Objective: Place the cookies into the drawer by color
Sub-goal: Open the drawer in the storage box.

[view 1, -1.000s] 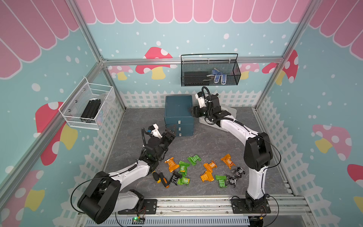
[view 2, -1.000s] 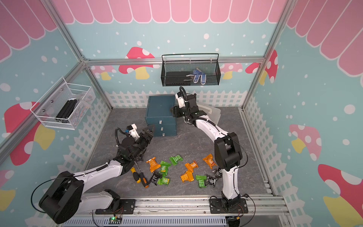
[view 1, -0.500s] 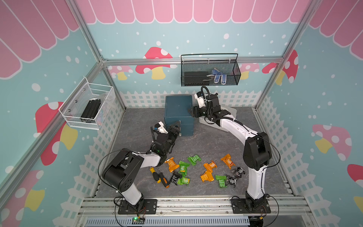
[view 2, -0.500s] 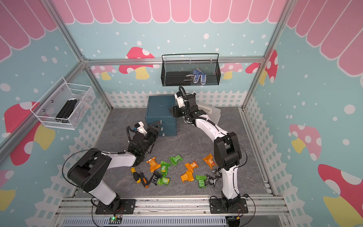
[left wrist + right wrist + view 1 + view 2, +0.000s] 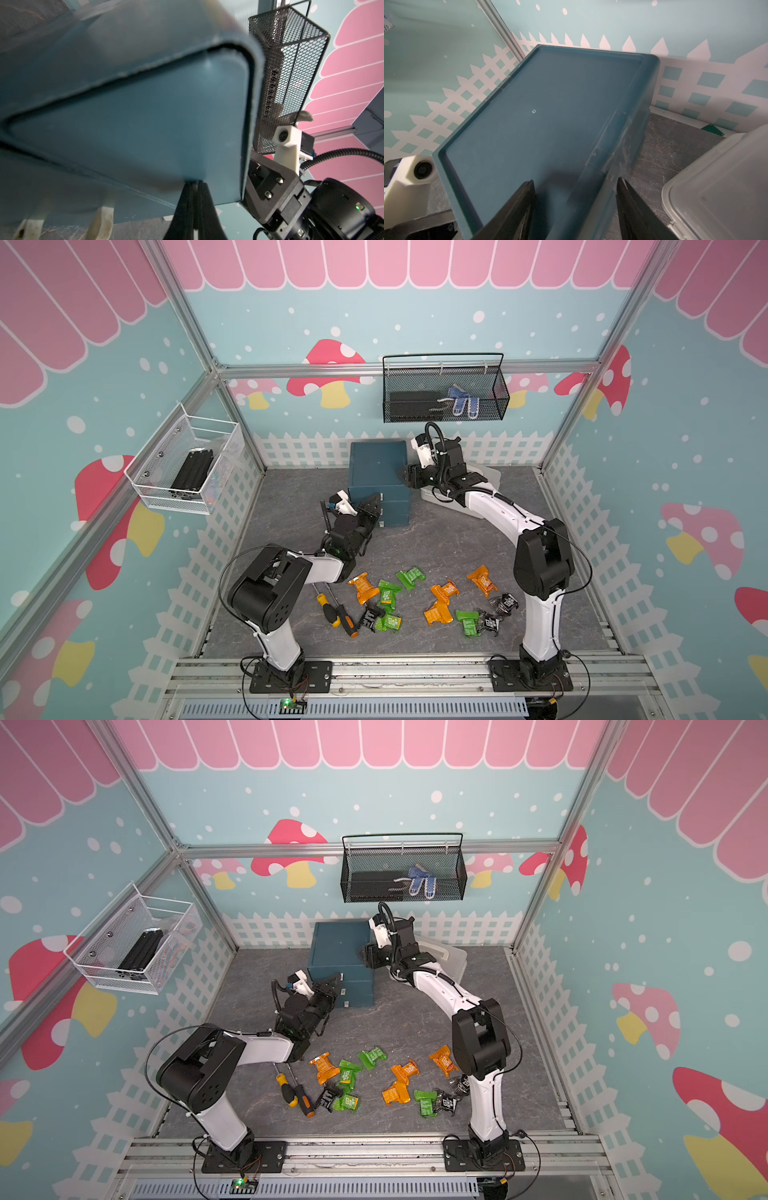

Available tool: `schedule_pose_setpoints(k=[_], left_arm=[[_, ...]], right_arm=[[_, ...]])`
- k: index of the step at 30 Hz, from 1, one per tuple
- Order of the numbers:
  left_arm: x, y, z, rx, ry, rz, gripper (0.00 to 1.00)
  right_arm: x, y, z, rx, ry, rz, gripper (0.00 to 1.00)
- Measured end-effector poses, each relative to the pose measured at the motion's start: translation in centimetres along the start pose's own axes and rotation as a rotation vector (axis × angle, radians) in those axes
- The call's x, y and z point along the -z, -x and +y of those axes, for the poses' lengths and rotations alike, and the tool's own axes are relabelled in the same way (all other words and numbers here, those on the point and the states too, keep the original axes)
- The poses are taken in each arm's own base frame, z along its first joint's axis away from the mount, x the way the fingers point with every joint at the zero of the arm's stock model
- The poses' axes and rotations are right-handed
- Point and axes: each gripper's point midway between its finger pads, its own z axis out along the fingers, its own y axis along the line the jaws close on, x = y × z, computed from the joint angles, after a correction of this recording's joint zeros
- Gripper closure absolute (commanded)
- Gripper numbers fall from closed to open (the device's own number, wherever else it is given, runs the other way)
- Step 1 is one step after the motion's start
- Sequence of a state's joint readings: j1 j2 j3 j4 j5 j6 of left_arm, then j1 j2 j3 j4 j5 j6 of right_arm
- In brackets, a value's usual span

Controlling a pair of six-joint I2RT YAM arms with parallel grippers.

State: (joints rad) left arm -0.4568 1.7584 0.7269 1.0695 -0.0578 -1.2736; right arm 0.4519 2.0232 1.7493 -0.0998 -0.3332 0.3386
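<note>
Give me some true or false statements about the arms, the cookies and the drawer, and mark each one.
1. The cookies all lie loose on the table. True.
2. The left gripper has its fingers spread wide. False: they are pressed together at the front of the drawer.
3. The right gripper hangs over the cookies. False: it straddles the drawer's top edge.
4. Two screwdrivers lie beside the cookies. True.
</note>
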Motion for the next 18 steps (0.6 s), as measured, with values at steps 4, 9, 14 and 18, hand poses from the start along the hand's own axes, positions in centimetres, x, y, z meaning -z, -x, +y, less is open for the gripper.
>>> schedule_pose_setpoints(k=[4,9,14,18], left_arm=[[-0.5,-0.1,0.1,-0.025,0.002,0.043,1.00],[0.3,-0.4,-0.1,-0.061,0.022,0.088,1.00],[3.2,-1.2,-0.5,-0.098,0.048,0.148,1.00],[5.3,-2.0,-1.5,-0.143,0.067,0.183,1.00]], right_arm=[[-0.1,0.1,-0.2,0.001,-0.004,-0.008,0.35],[-0.1,0.2,-0.1,-0.002,-0.004,-0.008,0.35],[-0.1,0.1,-0.2,-0.002,-0.009,-0.008,0.35],[-0.1,0.1,-0.2,-0.006,-0.011,-0.004,0.35]])
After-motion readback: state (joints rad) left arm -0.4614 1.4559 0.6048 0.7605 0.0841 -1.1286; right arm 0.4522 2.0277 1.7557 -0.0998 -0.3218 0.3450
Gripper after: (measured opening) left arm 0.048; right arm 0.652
